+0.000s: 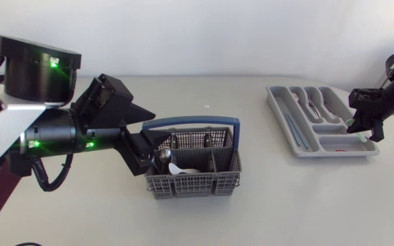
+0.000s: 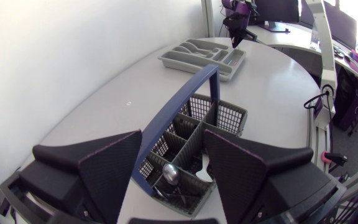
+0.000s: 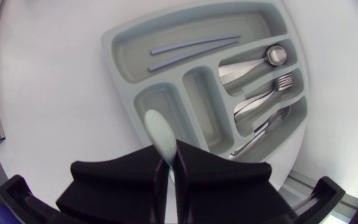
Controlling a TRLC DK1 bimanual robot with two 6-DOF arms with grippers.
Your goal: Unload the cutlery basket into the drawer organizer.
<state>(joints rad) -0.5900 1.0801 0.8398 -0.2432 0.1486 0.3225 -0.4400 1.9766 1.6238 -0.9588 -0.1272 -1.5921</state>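
My right claw (image 3: 169, 160) pinches a pale spoon (image 3: 159, 134) above the organizer (image 3: 112, 46). I'd lower it level before letting go; left claw (image 2: 173, 149) spread

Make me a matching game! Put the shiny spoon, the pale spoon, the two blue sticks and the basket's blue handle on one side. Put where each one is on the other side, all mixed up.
Things
1. shiny spoon
2. pale spoon
3. two blue sticks
4. blue handle

Places
A. arched over the top of the cutlery basket
B. in the longest compartment of the drawer organizer
C. standing in the cutlery basket
D. pinched in the right gripper

Right pairs: 1-C, 2-D, 3-B, 4-A.
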